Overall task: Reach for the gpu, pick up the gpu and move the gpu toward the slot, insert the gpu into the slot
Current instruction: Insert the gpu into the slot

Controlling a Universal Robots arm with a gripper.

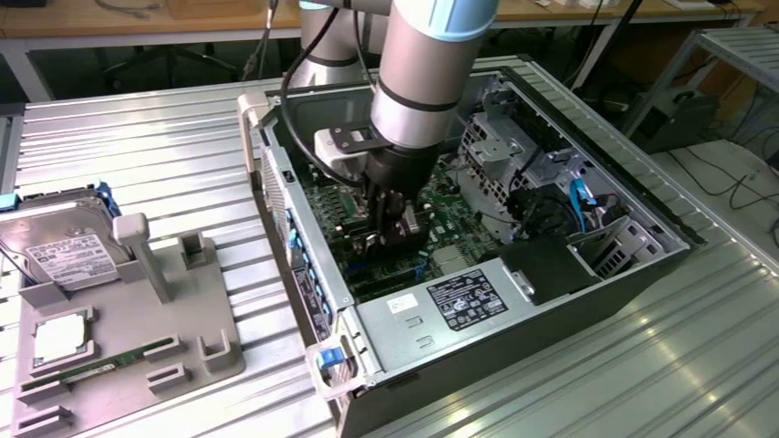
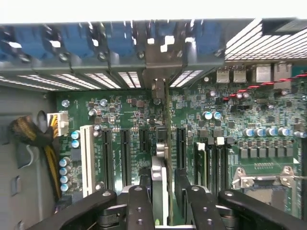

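In the exterior view, the far left of the ribbed metal table (image 1: 146, 155) carries a grey fixture tray (image 1: 134, 338). A silver hard drive (image 1: 67, 255) with a white label rests at the tray's rear, and a small green memory stick (image 1: 104, 370) lies near its front edge.

To the right of the tray, an open computer case (image 1: 487, 274) lies on its side with the green motherboard (image 1: 365, 219) exposed. The robot arm (image 1: 420, 82) descends into the case, and the gripper (image 1: 392, 239) stands low over the board, near the middle of the expansion area. Further right inside the case are a silver-grey labelled power supply (image 1: 469, 297) and a metal drive cage (image 1: 499, 151).

In the wrist view, the two black fingers (image 2: 144, 191) stand one on each side of the graphics card (image 2: 160, 177), which is seen edge-on as a thin upright plate running away from the camera toward the rear bracket wall (image 2: 158, 52). The jaws are partly spread, close against the card's faces; whether they press it or have just let go cannot be told.

The card stands vertical in the row of long dark connectors (image 2: 122, 153), between a short connector to one side and a long one to the other. Its lower edge sits down at board level in the slot; the slot itself is hidden beneath the card. A white connector (image 2: 88, 158) stands at the far side of the row.
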